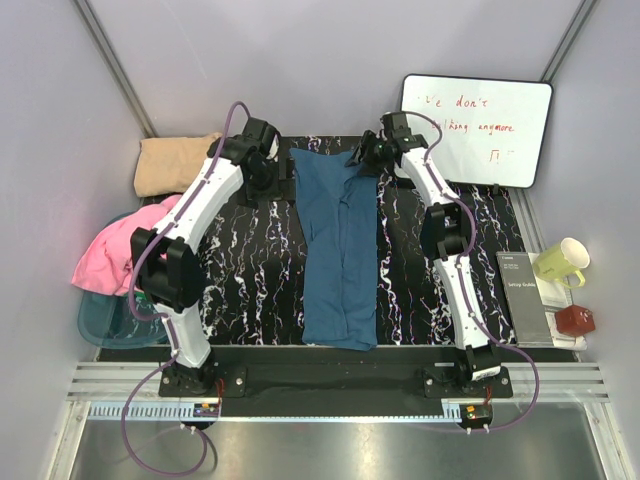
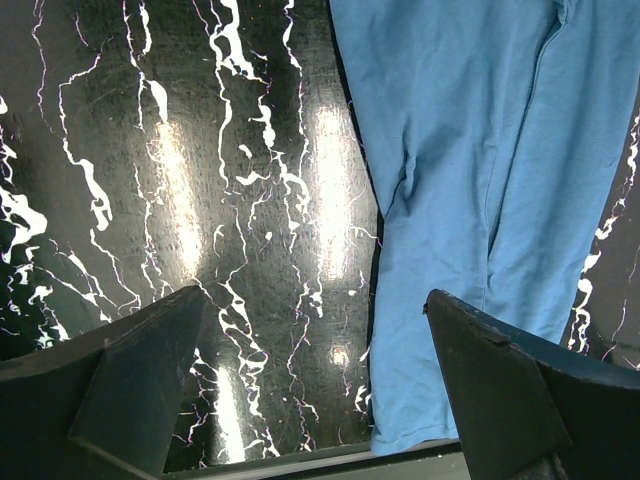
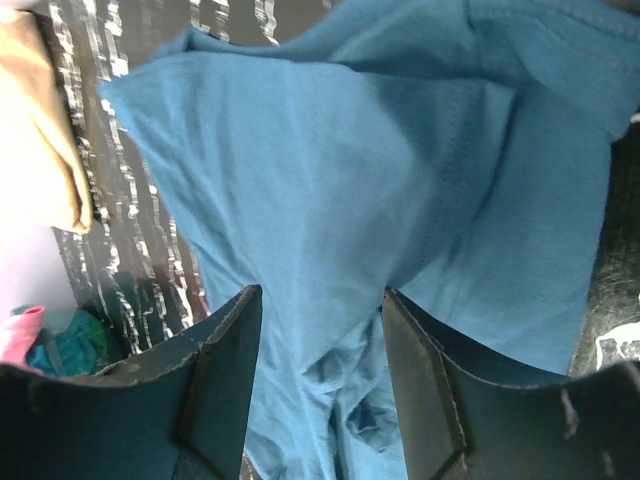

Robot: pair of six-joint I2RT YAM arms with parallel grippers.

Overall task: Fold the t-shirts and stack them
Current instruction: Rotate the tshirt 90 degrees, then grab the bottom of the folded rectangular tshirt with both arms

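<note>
A dark teal-blue t-shirt (image 1: 340, 250) lies lengthwise down the middle of the black marbled table (image 1: 250, 260), folded into a long strip. My right gripper (image 1: 365, 155) sits at its far end. In the right wrist view the fingers (image 3: 225, 350) stand partly apart, just above the t-shirt (image 3: 330, 150), with no cloth bunched up between them (image 3: 320, 295) yet. My left gripper (image 2: 315, 295) is wide open and holds nothing. It hovers over bare table just left of the t-shirt's far corner (image 2: 480, 150). A folded tan t-shirt (image 1: 175, 165) lies at the far left.
A pink t-shirt (image 1: 115, 250) is heaped off the table's left edge over something teal-green (image 1: 105, 320). A whiteboard (image 1: 478, 130) leans at the back right. A yellow-green mug (image 1: 560, 262), a dark booklet (image 1: 525, 295) and a small red object (image 1: 576, 320) sit along the right edge.
</note>
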